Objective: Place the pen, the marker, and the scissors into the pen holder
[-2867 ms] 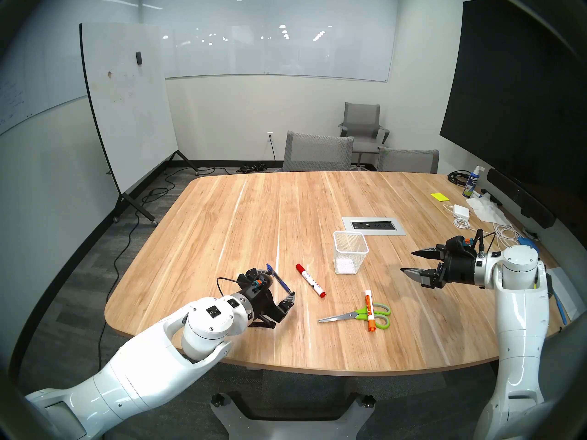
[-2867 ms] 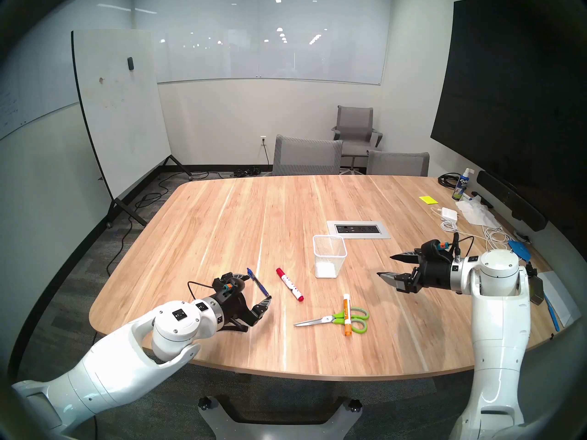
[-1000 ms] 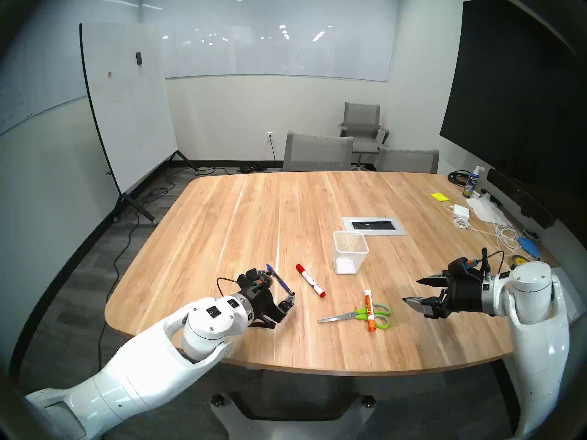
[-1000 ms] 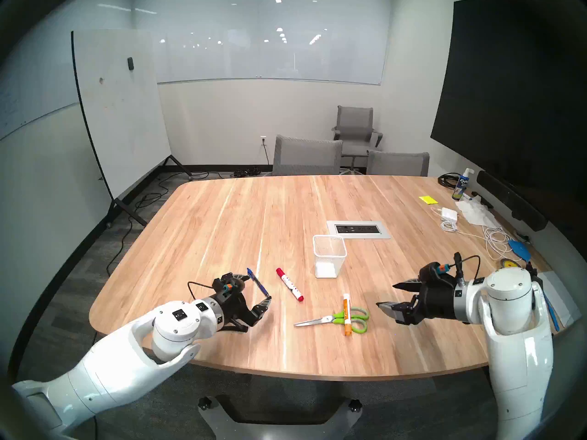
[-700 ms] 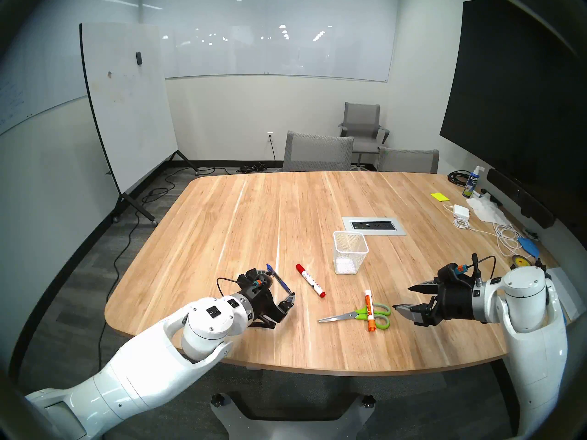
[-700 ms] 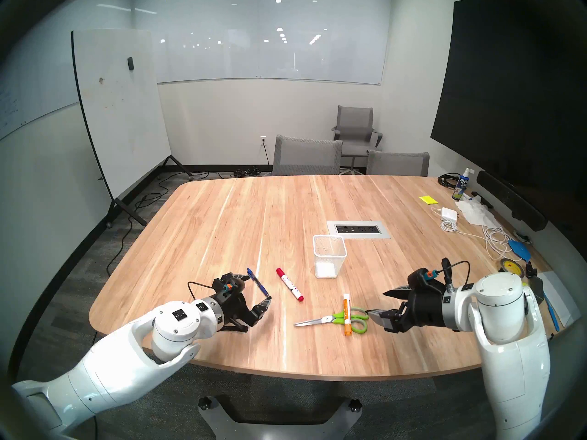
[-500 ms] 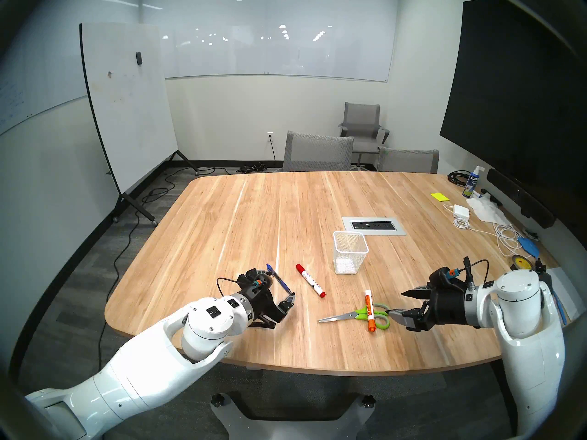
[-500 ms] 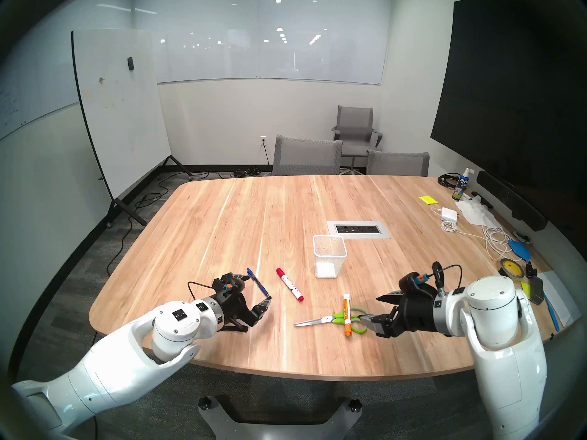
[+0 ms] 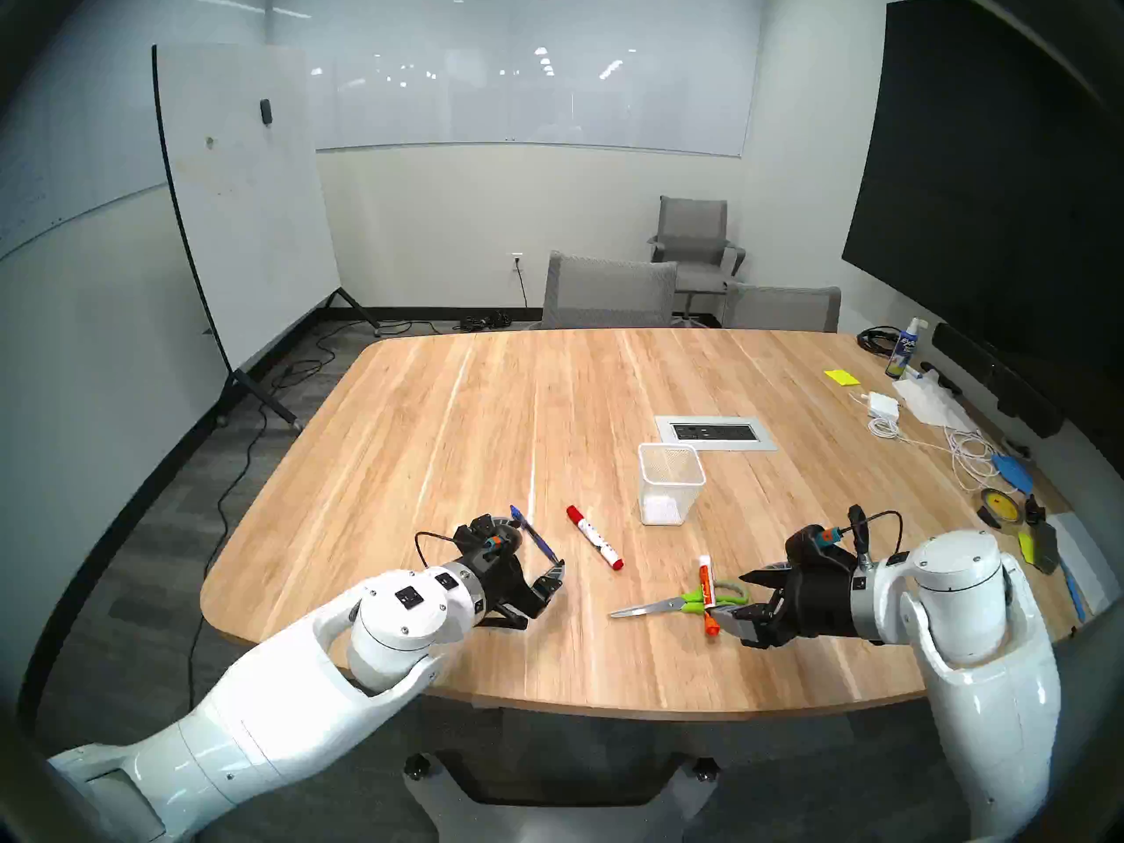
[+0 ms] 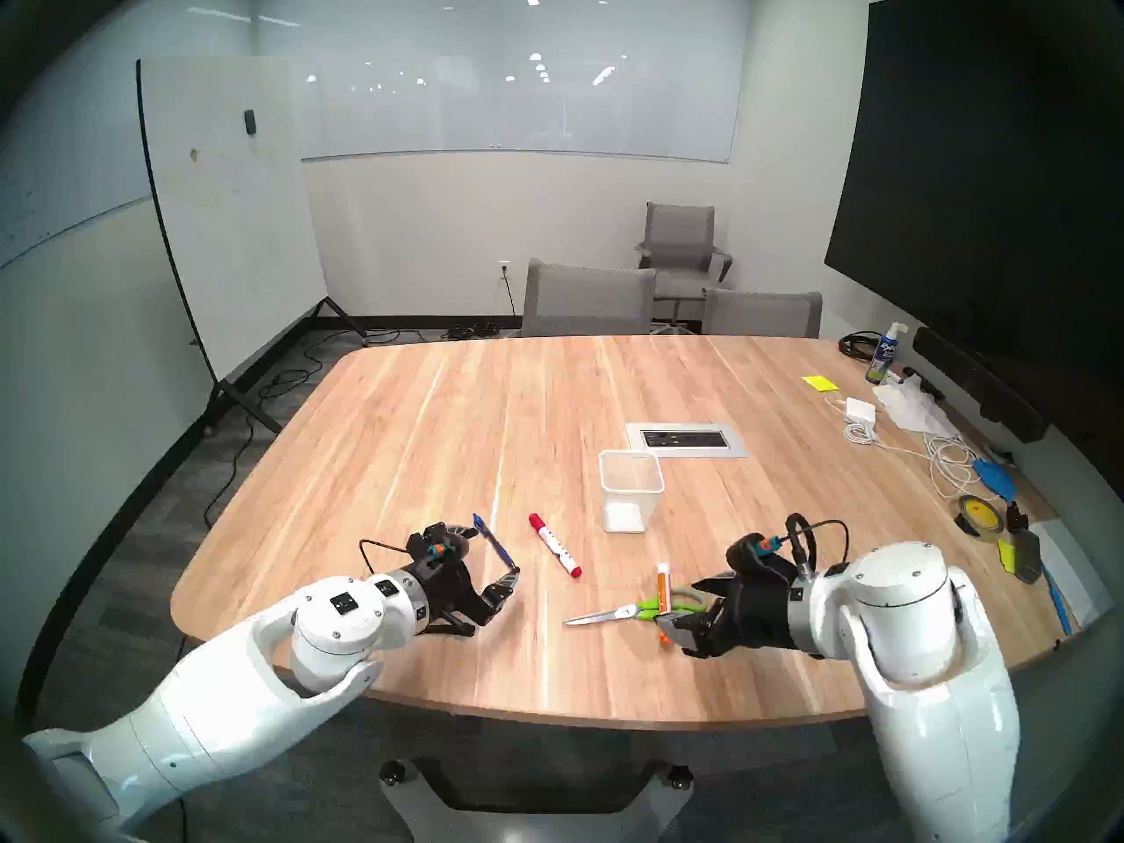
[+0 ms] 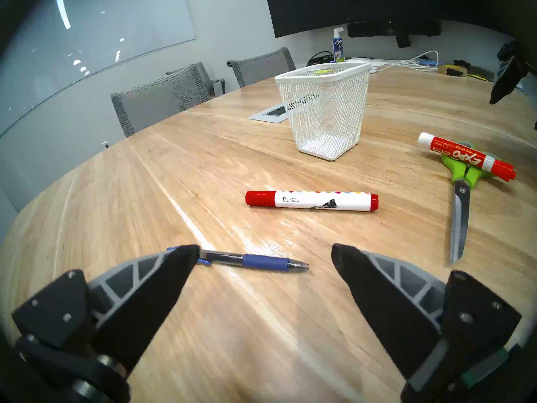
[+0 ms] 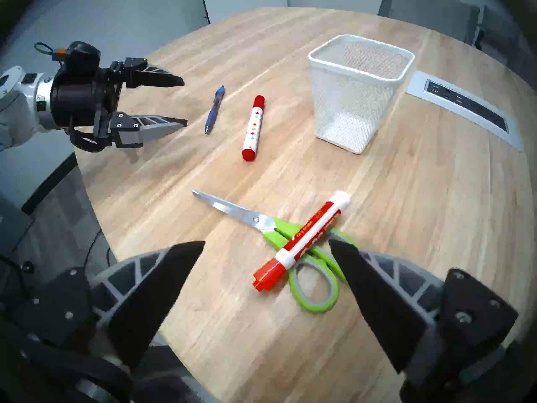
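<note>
Your right gripper (image 12: 267, 242) is wide open and holds nothing. It hangs just above the scissors (image 12: 279, 233), so the jaws look ready to close on what lies there. But an orange marker (image 12: 305, 236) lies on top of the scissors, across the green handles. I think you must take that marker off first, or the scissors will not lift clean.

Your left gripper (image 11: 266, 251) is wide open too and holds nothing. It sits far to the left of the scissors, with the blue pen (image 11: 255, 261) lying flat just ahead of its fingertips. That makes the pen the easy one for this arm.

A red-ended marker (image 9: 594, 537) lies flat between the pen and the scissors. The pen holder (image 9: 670, 485) stands upright behind the scissors, near them, with nothing in it. So no part of the job is done yet.
</note>
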### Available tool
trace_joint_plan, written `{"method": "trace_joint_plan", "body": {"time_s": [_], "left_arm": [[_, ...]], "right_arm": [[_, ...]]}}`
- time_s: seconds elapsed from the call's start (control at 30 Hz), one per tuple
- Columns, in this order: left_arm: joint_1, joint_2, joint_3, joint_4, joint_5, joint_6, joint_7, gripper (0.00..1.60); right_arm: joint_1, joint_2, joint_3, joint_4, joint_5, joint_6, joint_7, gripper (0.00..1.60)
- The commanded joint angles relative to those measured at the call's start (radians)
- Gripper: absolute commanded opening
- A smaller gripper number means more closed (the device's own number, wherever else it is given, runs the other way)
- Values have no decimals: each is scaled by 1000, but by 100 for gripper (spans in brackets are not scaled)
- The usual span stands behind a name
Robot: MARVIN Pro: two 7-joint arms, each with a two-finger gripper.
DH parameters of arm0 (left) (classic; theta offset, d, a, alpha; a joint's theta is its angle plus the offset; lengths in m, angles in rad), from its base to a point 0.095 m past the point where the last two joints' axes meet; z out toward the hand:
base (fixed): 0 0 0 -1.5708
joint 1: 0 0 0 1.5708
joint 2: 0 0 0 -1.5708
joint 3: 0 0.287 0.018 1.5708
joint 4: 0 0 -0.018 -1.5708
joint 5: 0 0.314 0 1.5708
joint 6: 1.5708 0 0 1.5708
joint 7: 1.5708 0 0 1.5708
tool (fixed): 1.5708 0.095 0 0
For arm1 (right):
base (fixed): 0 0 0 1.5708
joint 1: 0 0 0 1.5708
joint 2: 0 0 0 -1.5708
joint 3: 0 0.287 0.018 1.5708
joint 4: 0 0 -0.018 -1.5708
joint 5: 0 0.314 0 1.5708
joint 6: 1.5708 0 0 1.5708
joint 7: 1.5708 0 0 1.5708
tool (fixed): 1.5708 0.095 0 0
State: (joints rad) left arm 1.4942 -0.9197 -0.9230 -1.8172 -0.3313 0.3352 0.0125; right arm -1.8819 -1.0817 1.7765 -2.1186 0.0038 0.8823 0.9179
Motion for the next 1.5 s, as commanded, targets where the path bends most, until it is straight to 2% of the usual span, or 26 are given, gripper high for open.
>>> {"method": "trace_joint_plan", "body": {"time_s": [0.0,0.6,1.47], "left_arm": [[-2,0,-3,-16,-1,-1,0,160],[-2,0,-3,-16,-1,-1,0,160],[-2,0,-3,-16,-1,-1,0,160]], "right_arm": [[54,-47,-43,-1,-32,15,-69,160],[164,-109,-116,116,-90,35,-165,160],[208,-124,-140,173,-116,66,-196,160]]}}
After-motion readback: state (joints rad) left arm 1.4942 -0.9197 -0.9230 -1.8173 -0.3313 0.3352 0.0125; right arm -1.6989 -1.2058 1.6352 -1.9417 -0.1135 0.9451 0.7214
